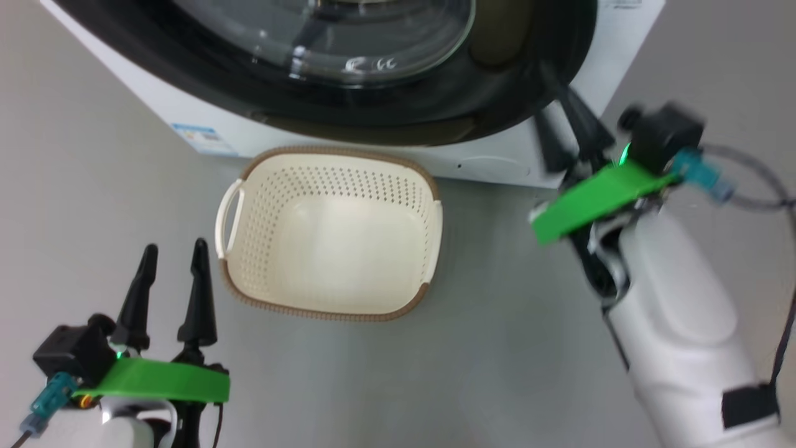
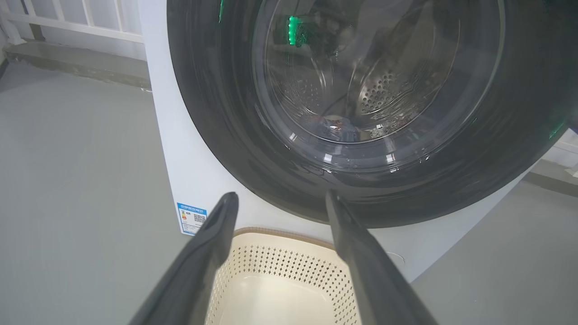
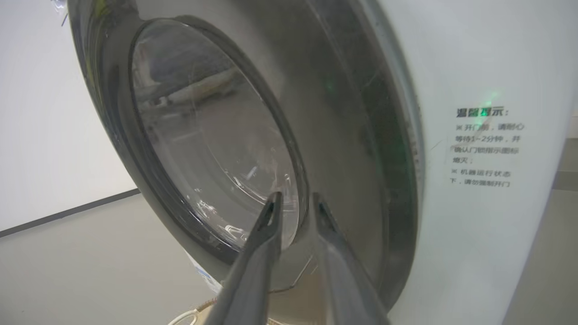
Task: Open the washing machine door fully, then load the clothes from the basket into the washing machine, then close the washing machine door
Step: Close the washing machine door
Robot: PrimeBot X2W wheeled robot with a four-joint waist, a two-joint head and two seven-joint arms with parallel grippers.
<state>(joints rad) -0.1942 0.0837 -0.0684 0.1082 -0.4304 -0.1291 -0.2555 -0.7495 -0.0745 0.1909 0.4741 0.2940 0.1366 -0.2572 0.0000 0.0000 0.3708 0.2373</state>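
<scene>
Washing machine [image 1: 143, 106] at 12 o'clock in the head view, washing machine door [image 1: 385, 106] lying against its front, the basket [image 1: 348, 180] bare on the floor at the door's 6 o'clock. The left wrist view gives what the head view cannot: the clothes [image 2: 334, 128] through the glass, low in the drum, while the right wrist view shows the rim edge-on, apparently flush. Risk, as judged: the door may not have caught, and the right end effector [image 3: 295, 197], narrowly parted and grasping nothing beside the rim's 3 o'clock, could snag it on retreat; left end effector [image 1: 175, 246] hangs released at 7 o'clock.
</scene>
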